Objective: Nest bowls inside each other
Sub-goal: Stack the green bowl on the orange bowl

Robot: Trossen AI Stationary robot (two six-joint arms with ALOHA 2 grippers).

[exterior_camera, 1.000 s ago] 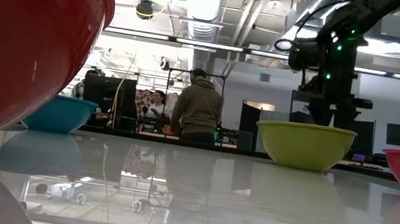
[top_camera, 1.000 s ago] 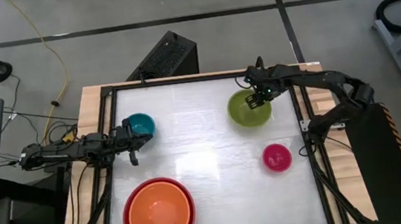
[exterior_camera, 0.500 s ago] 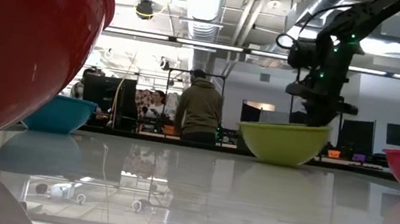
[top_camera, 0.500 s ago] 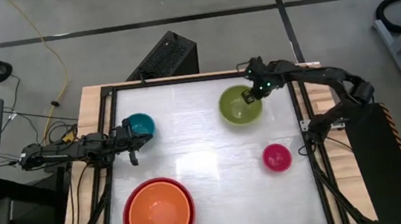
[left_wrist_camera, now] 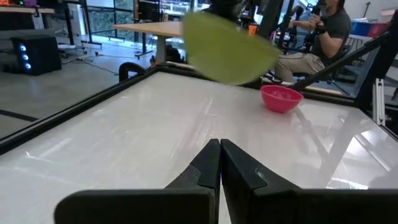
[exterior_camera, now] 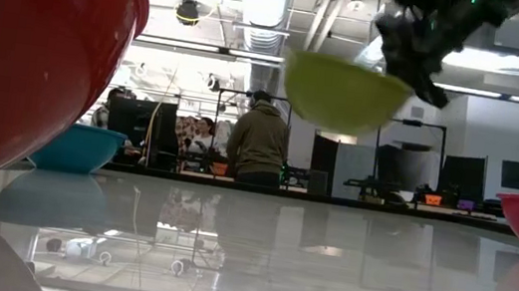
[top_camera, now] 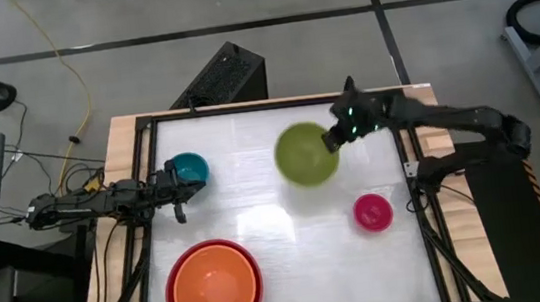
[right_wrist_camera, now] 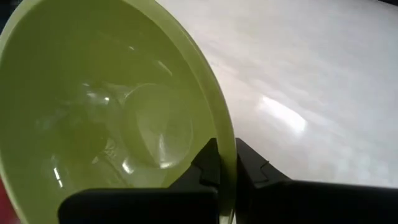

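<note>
Now that the lime green bowl [top_camera: 306,154] is hanging clear of the surface [top_camera: 265,197] instead of sitting on it as a second ago, I am pinching its rim in my right hand [top_camera: 334,138] and carrying it inward, tilted. Next I am aiming for the orange bowl [top_camera: 214,287] nested in the red bowl [top_camera: 171,292]. My left hand [top_camera: 176,192] is waiting, fingers pressed together, beside the teal bowl [top_camera: 188,168]; the pink bowl [top_camera: 373,212] is sitting apart.

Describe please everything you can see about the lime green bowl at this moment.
The lime green bowl is round, glossy and empty, and looks like smooth plastic with a thin rim. It is off the table, in the air and tilted, as the low view shows. The right gripper is shut on its rim, one finger inside the wall and one outside. Nothing else touches it. From above it lies over the far middle of the table.
</note>
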